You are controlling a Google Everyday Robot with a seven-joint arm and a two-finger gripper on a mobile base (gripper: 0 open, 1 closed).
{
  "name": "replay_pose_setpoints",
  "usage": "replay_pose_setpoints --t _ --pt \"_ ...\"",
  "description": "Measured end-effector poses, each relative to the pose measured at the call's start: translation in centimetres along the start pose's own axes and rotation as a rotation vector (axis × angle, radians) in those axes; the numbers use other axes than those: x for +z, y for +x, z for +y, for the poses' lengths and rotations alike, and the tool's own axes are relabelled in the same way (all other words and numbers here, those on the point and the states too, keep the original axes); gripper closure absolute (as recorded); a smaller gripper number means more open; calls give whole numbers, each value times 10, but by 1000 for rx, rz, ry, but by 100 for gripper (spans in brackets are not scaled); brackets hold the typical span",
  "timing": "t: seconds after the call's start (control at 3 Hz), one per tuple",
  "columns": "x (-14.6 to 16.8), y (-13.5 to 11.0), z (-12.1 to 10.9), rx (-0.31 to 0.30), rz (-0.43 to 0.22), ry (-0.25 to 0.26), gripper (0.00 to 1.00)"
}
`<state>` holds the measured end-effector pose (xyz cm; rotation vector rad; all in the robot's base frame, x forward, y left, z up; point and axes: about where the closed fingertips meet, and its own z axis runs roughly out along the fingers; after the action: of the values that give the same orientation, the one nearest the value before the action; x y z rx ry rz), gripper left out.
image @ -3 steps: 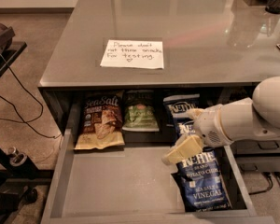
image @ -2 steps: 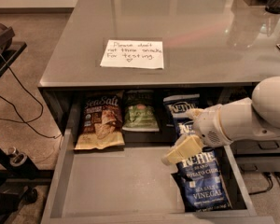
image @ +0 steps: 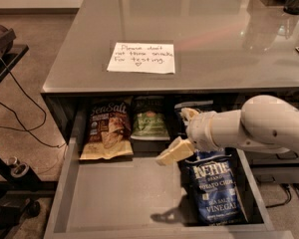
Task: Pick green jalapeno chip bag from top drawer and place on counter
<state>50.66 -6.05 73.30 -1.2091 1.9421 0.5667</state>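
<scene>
Reaching for the green jalapeno chip bag (image: 150, 119) at the back of the top drawer (image: 114, 198), I'd steer the gripper (image: 177, 133), seemingly spread and empty just beside it, leftward, clear of the Kettle bag (image: 214, 193).

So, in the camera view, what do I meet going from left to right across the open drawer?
The tan Sea Salt bag → green jalapeno chip bag → gripper, hanging over the middle of the drawer → blue Kettle bag.
</scene>
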Motion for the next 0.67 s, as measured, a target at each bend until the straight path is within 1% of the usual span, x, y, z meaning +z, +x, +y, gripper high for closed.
replay_pose_setpoints --t 0.33,0.67 --pt "36 -16 -15 -66 -75 42 0" --pt "63 -27 -34 -104 -114 102 0"
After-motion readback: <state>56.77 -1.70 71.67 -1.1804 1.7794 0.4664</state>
